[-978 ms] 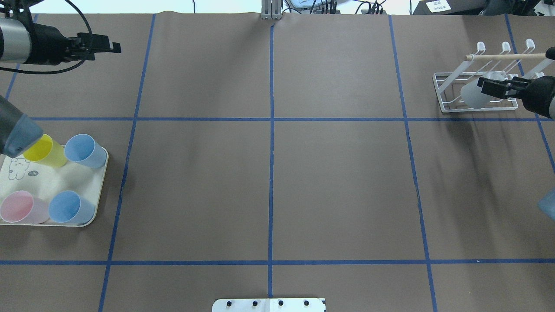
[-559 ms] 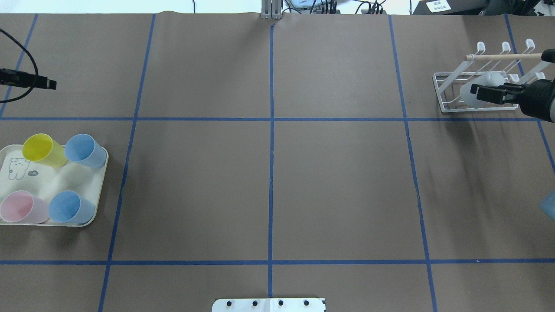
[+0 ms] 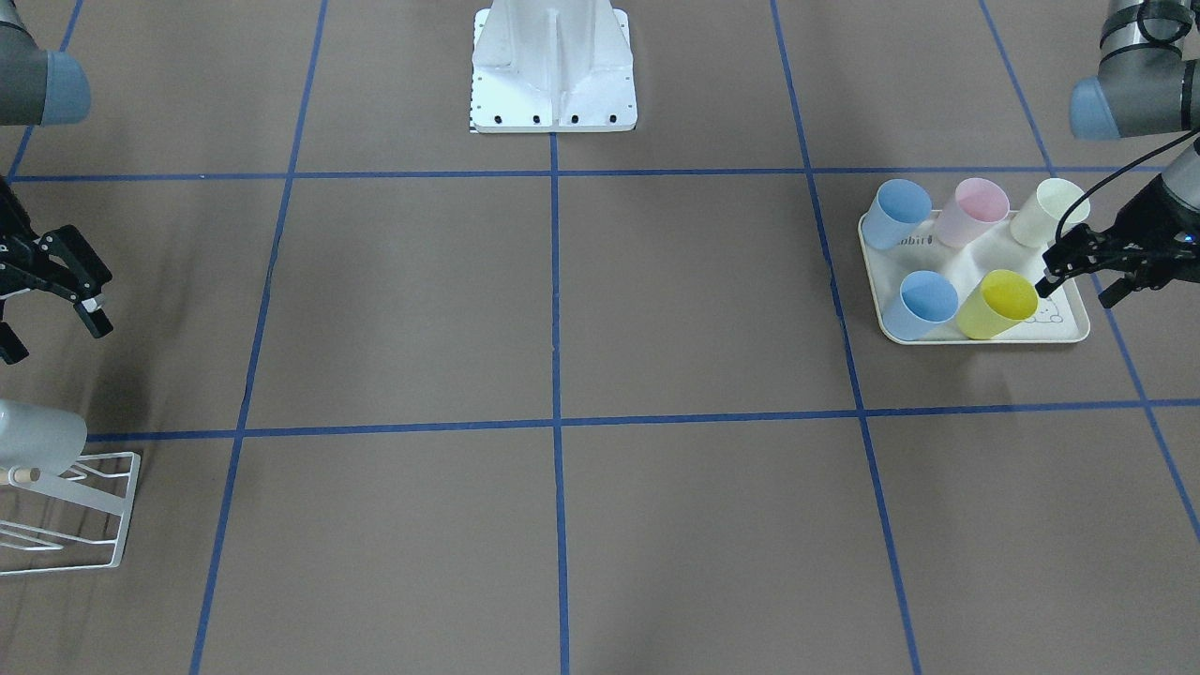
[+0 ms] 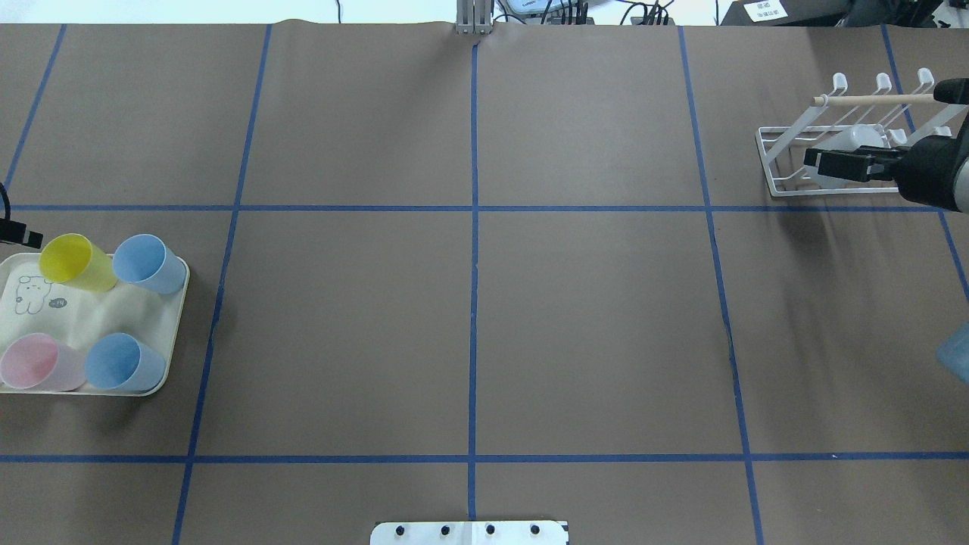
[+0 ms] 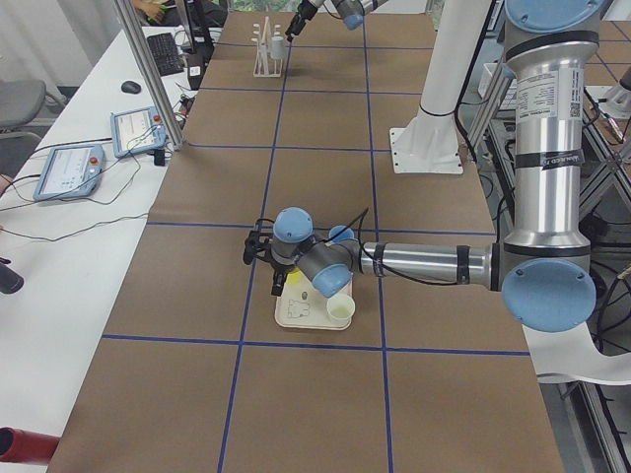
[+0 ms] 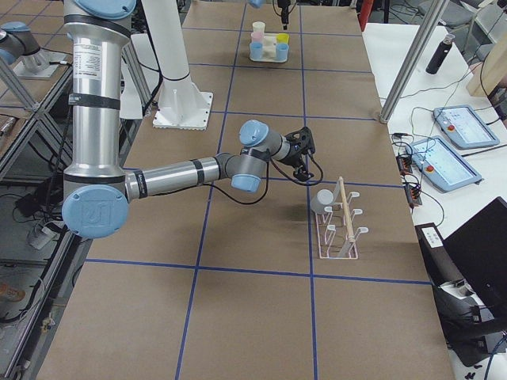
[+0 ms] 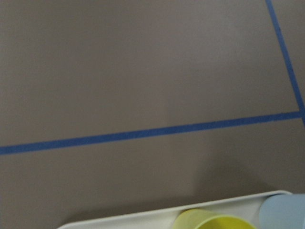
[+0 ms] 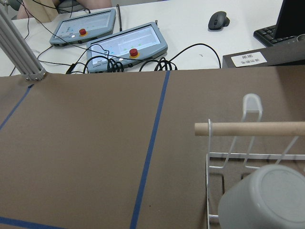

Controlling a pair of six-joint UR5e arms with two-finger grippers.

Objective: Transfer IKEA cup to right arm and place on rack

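Observation:
A pale grey IKEA cup [image 8: 267, 202] hangs tilted on the white wire rack [image 4: 780, 185], under its wooden bar [image 8: 248, 128]. My right gripper [image 3: 53, 342] stands open and empty just short of that cup [image 3: 33, 436], on the robot's side. From overhead the right gripper [image 4: 821, 161] overlaps the rack. More cups, yellow [image 3: 996, 305], blue [image 3: 923, 302], pink and cream, stand on the cream tray [image 3: 1069, 330]. My left gripper [image 3: 1075, 292] hovers open and empty beside the yellow cup [image 4: 72, 261], at the tray's outer edge.
Blue tape lines grid the brown table cover. The white robot base [image 3: 553, 70] stands at the middle of the near edge. Control pendants [image 8: 126, 45] and cables lie on the white bench behind the rack.
My left arm has swung from the far back-left of the table toward the tray, ending beside the yellow cup. The right gripper has slid slightly left over the rack.

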